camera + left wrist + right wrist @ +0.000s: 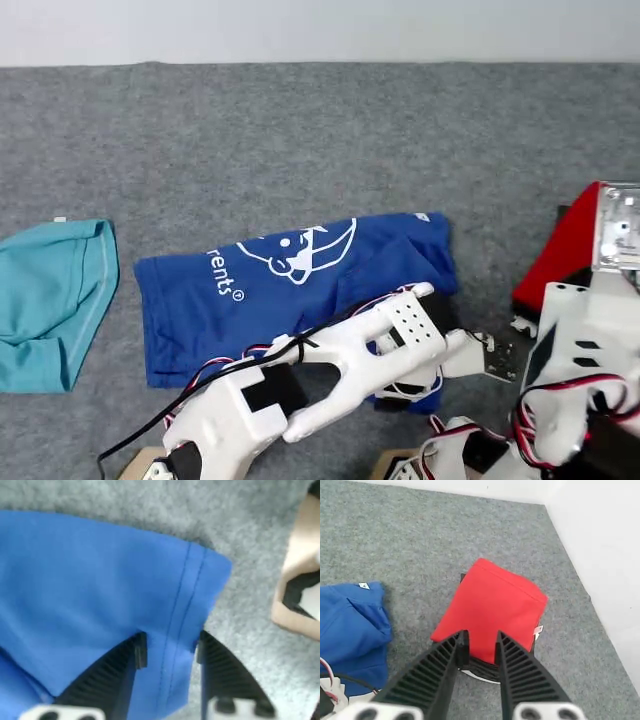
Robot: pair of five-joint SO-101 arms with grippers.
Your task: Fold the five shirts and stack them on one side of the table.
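A blue shirt [290,280] with a white print lies partly folded in the middle of the grey table [330,130]. My left gripper [170,647] stands open at its near right corner, and the stitched hem [182,595] runs between the two fingers. In the high view, the left gripper [490,358] sits just past that corner. A folded red shirt [490,605] tops a small stack at the table's right side, also seen as the red shirt [565,255]. My right gripper [481,642] hangs above its near edge, narrowly open and holding nothing. A teal shirt [50,300] lies folded at the far left.
Dark and white folded cloth [480,669] shows under the red shirt. A white wall [600,540] borders the table on the right. The right arm's body [580,380] stands at the near right corner. A beige arm base [300,580] sits near the blue shirt's corner.
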